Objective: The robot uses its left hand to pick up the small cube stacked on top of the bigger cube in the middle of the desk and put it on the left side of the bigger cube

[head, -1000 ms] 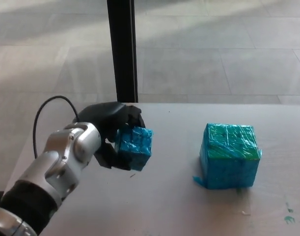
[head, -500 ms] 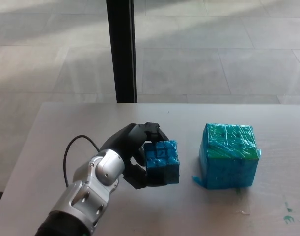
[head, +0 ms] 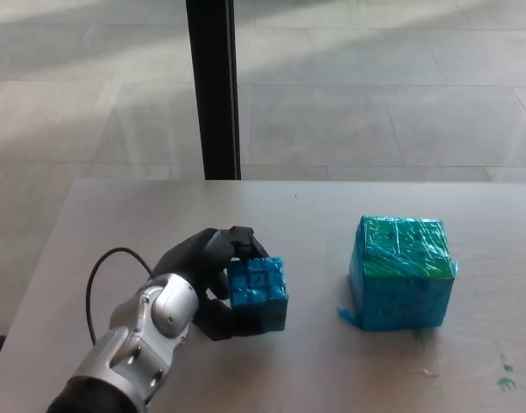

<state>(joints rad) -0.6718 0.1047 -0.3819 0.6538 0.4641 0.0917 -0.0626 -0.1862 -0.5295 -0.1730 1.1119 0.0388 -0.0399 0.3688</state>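
The small blue cube (head: pixel 259 295) is low over the desk, left of the bigger cube (head: pixel 403 274), with a clear gap between the two. My left hand (head: pixel 207 274) is shut on the small cube, its black fingers (head: pixel 242 243) wrapped over the top and left side. Whether the cube's underside touches the desk I cannot tell. The bigger cube, blue with a green top and shiny wrap, stands on the desk at centre right. My right hand does not show.
The grey desk (head: pixel 331 370) reaches to the right and front edges of the picture. A black post (head: pixel 213 86) rises behind the desk's far edge. Green paint marks (head: pixel 506 377) dot the desk at bottom right. A black cable (head: pixel 103 275) loops by my left wrist.
My left hand swung right toward the bigger cube with the small cube, then drew slightly back left and lowered toward the desk. The bigger cube has not moved.
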